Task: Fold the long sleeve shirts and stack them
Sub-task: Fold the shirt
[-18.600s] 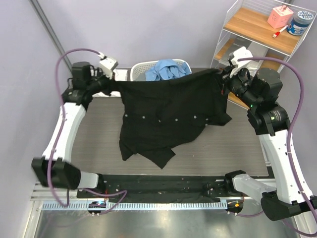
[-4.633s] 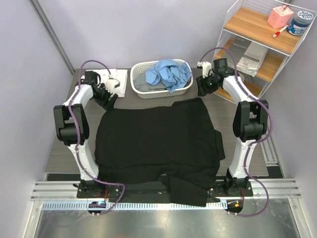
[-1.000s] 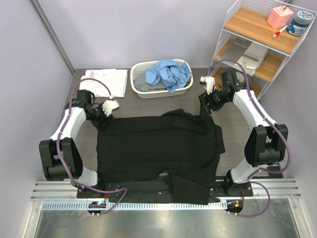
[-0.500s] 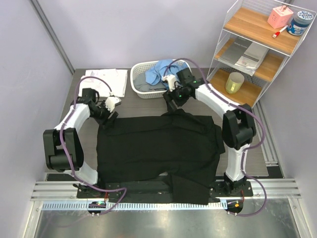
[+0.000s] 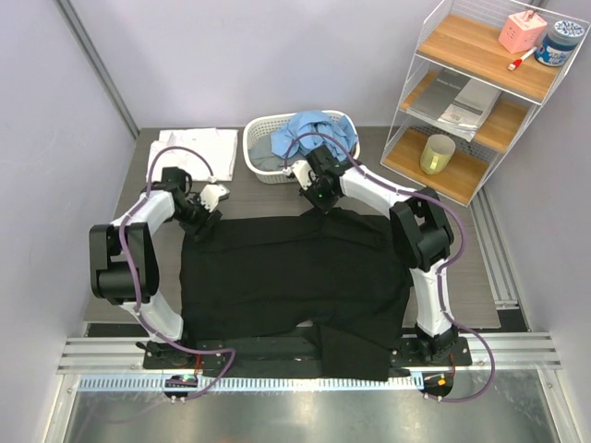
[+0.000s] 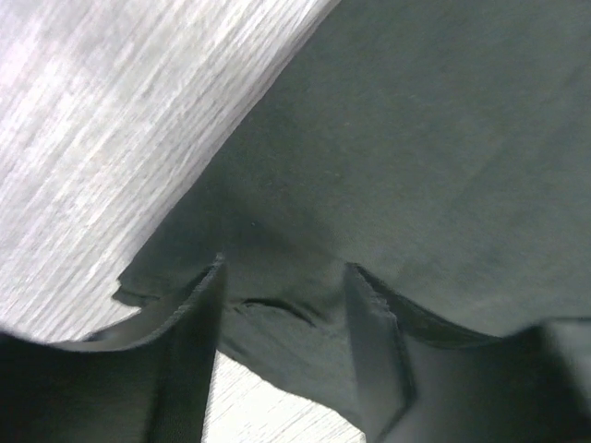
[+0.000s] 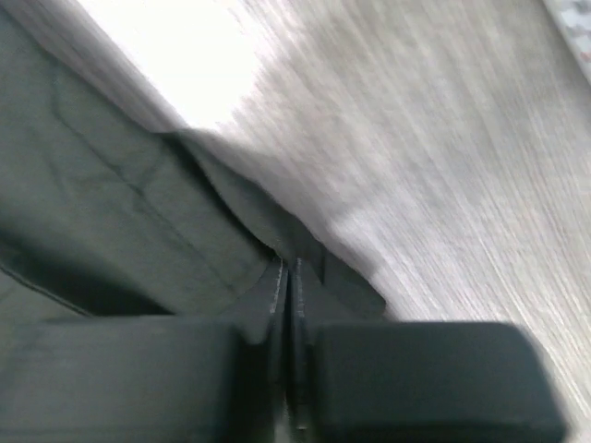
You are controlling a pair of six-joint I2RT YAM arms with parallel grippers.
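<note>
No text, brand, number or sign reads clearly in any view. Markings on the jar (image 5: 560,41) on the shelf (image 5: 462,46) are too small to make out.

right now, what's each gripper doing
left gripper: open, fingers either side of the black shirt edge
right gripper: shut on the black shirt

The spread shirt (image 5: 295,277) lies across the table (image 5: 462,249), its near flap over the near edge. Behind it stands the basket (image 5: 251,159) with a crumpled shirt (image 5: 319,129) in it. A folded shirt (image 5: 199,146) lies left of the basket. My left gripper (image 5: 198,226) is at the spread shirt's far left corner, and my right gripper (image 5: 319,204) is at the middle of its far edge.
</note>
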